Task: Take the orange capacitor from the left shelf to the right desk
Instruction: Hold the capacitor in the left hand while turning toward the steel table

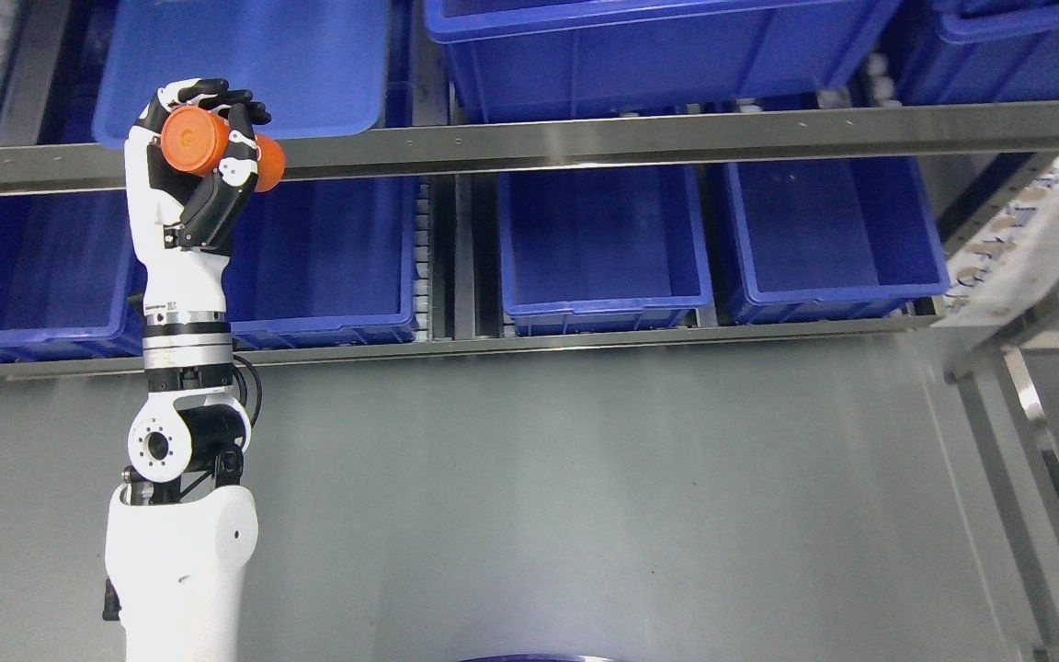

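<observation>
My left hand [203,129] is raised at the upper left, in front of the shelf's steel rail [585,138]. Its fingers are curled around an orange capacitor [194,140], a short cylinder lying roughly level with one round end facing the camera. The white forearm rises from the bottom left edge. The hand and capacitor hang above the blue bins of the lower shelf row. My right arm does not show.
Several blue bins [603,239] line the lower shelf, and more blue bins [658,46] sit on the upper level. A grey floor [585,496] spreads below. A steel frame stands at the right edge.
</observation>
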You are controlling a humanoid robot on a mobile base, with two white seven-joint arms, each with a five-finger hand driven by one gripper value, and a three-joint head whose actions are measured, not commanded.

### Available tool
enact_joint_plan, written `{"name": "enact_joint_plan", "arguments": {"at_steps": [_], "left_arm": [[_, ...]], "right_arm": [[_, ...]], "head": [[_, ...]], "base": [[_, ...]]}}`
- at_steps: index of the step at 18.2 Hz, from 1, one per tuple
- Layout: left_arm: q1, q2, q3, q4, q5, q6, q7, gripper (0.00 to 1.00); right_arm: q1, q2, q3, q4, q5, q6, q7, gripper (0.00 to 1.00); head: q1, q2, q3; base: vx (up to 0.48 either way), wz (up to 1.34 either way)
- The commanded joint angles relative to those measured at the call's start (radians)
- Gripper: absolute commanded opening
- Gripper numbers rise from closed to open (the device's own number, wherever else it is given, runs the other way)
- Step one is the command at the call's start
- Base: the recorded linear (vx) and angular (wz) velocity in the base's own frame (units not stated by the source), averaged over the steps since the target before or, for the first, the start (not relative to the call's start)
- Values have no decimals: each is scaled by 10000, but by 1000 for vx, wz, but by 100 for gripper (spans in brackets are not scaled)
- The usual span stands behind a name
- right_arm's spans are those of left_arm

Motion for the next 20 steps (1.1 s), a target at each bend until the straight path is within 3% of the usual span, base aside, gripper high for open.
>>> {"name": "enact_joint_plan", "arguments": {"at_steps": [1,12,20], "left_arm": [[48,175,-21,34,84,25,0,1],[-28,175,-527,65,238,10,-15,1],[-289,175,-1677,65,238,56,-261,1]], "right_arm": [[194,-176,-123,-175,31,22,-4,100],[194,-176,-123,-175,31,22,-4,100],[194,-176,-123,-175,31,7,-4,100]], "head": [[0,0,0],[0,0,0],[0,0,0]], "base": [[-95,-615],[-16,-623],[97,-480]]}}
